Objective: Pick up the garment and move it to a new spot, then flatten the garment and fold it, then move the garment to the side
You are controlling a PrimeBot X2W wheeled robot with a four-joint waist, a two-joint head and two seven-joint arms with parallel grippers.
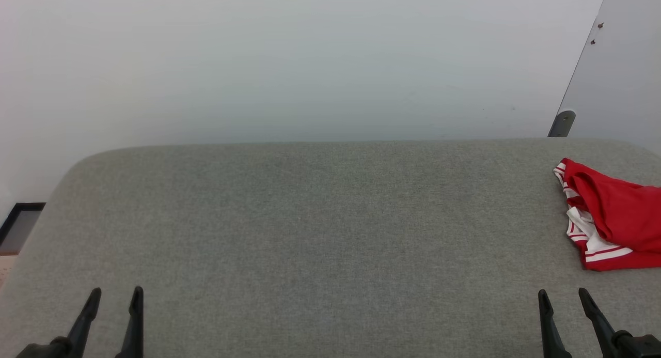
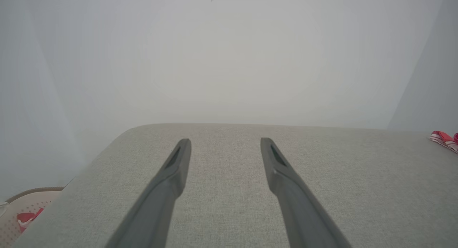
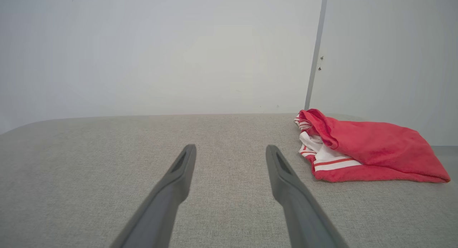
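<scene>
On the grey table (image 1: 310,218), far right, lies the garment (image 1: 614,218), crumpled. Left gripper (image 1: 114,295) and right gripper (image 1: 563,295) both hover spread and empty.

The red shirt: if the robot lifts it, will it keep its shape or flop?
Probably floppy: the shirt lies crumpled in soft folds, so it would likely drape from a pinch. It looks thin, so likely light. Pushed, it would probably bunch rather than slide on the woven grey surface.
</scene>
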